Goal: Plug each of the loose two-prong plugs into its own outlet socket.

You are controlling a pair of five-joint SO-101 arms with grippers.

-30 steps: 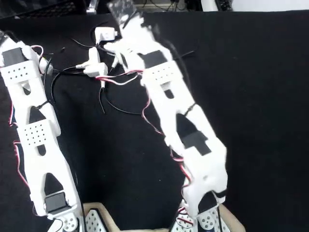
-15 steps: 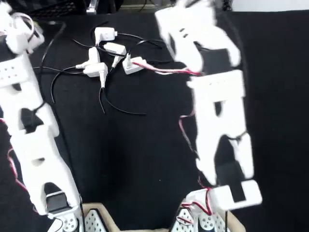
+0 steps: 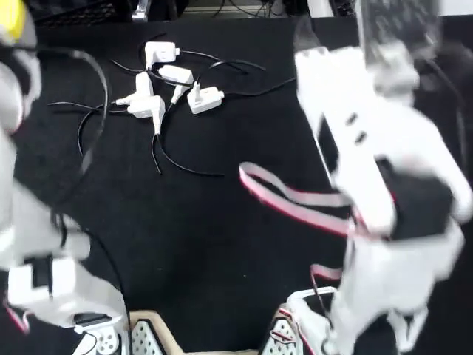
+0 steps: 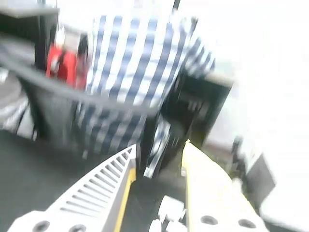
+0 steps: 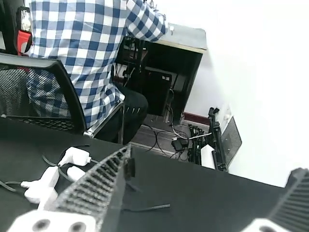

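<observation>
Several white plug and socket pieces (image 3: 148,107) with thin black cords lie in a loose cluster at the far left-centre of the black table (image 3: 222,237). One piece (image 3: 205,98) lies at the cluster's right edge. My right arm (image 3: 384,170) is raised over the table's right side, well away from the cluster. Its gripper (image 5: 212,162) is wide open and holds nothing, and the white pieces (image 5: 75,155) lie far beyond one finger. My left arm (image 3: 29,259) is folded back at the left edge. Its gripper (image 4: 159,150) is open and empty, with white pieces (image 4: 166,217) below it.
Black cords (image 3: 177,166) trail from the cluster toward the table's middle. A red-and-white cable (image 3: 288,203) hangs from the right arm. Past the far edge are a black chair (image 5: 43,92) and a seated person in a checked shirt (image 5: 82,43).
The right arm has swung from over the cluster to the right and lifted, uncovering the white pieces. The left arm has pulled back toward the left edge.
</observation>
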